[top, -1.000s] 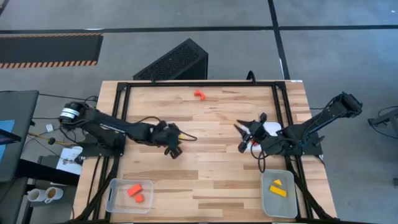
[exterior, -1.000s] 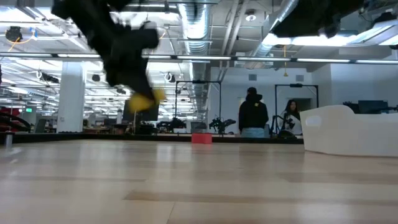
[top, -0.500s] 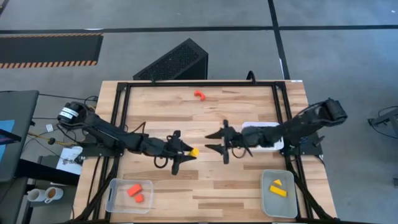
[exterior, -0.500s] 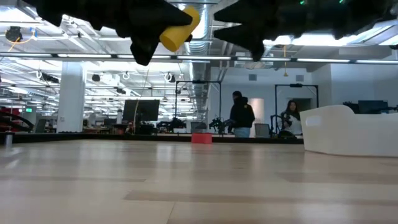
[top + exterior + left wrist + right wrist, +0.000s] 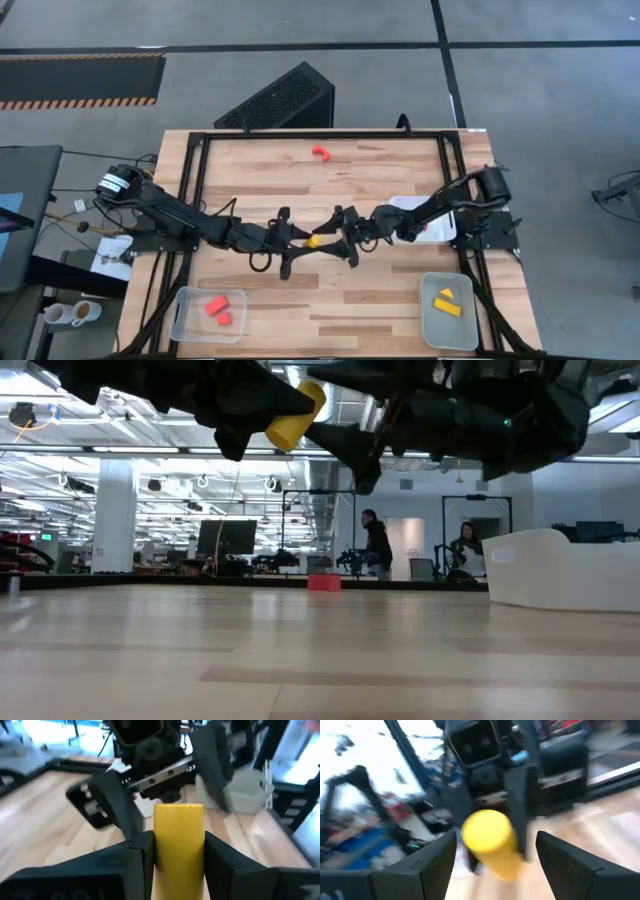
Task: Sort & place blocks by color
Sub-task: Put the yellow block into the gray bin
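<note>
Handover point, above the middle of the wooden table [image 5: 330, 290]:

- Yellow block [image 5: 314, 241], cylindrical, was held clear of the table surface, its free end pointing toward the right gripper.
- Left gripper [image 5: 297, 243] was pinched on the yellow block; the left wrist view showed the block [image 5: 179, 837] upright between two dark fingers [image 5: 135, 855], which pressed on both of its sides.
- Right gripper [image 5: 341, 236] faced the left gripper just beside the yellow block, with its fingers spread wide. In the right wrist view the fingers [image 5: 427, 865] stood apart on either side of the block [image 5: 490, 841] without touching it.

Other items, placed relative to the yellow block:

- Red arch block [image 5: 320, 152] lay alone on the table near its far edge, well apart.
- Clear tray [image 5: 182, 310] sat at the near left corner of the table and held two red-orange blocks [image 5: 216, 309].
- Grey tray [image 5: 470, 322] sat at the near right corner and held two yellow blocks [image 5: 447, 302].
- White tray [image 5: 436, 228] sat to the right, under the right arm; its contents could not be made out.
- Two people [image 5: 375, 545] stood in the room beyond the table, seen in the low view.
</note>
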Robot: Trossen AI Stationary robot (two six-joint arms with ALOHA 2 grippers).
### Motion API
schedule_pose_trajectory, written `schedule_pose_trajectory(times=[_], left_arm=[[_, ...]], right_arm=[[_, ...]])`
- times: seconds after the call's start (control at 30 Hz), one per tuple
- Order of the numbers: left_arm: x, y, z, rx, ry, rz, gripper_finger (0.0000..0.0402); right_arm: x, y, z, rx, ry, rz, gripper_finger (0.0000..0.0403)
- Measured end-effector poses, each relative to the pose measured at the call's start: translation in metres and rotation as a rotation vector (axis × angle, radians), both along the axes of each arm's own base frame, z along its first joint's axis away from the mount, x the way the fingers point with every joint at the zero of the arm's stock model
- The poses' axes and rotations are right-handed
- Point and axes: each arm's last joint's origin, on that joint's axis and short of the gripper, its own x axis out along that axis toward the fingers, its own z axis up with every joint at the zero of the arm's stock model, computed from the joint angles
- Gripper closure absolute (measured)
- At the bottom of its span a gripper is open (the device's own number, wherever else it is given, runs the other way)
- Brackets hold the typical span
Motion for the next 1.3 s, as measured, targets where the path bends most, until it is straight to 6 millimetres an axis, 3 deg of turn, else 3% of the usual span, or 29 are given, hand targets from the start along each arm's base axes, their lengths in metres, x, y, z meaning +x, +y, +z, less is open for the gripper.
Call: schedule_pose_trajectory(times=[0.13,0.27,0.7,1.1,1.3], left_arm=[[-0.002,-0.006,0.0,0.144,0.01,-0.03,0.0309],[-0.003,-0.01,0.001,0.264,0.024,-0.014,0.0309],[-0.003,-0.013,0.0,0.431,0.069,-0.086,0.0309],[-0.001,-0.035,0.023,0.567,0.196,-0.036,0.0309],[-0.006,-0.035,0.024,0.425,0.303,0.1,0.0309]], right_arm=[[0.009,-0.01,-0.004,0.17,-0.004,0.128,0.0106],[0.019,-0.017,-0.012,0.23,-0.004,0.165,0.0105],[0.06,-0.011,-0.028,0.36,0.004,0.375,0.0105],[0.054,-0.017,-0.024,0.395,-0.033,0.446,0.0105],[0.053,-0.017,-0.02,0.268,-0.048,0.426,0.0105]])
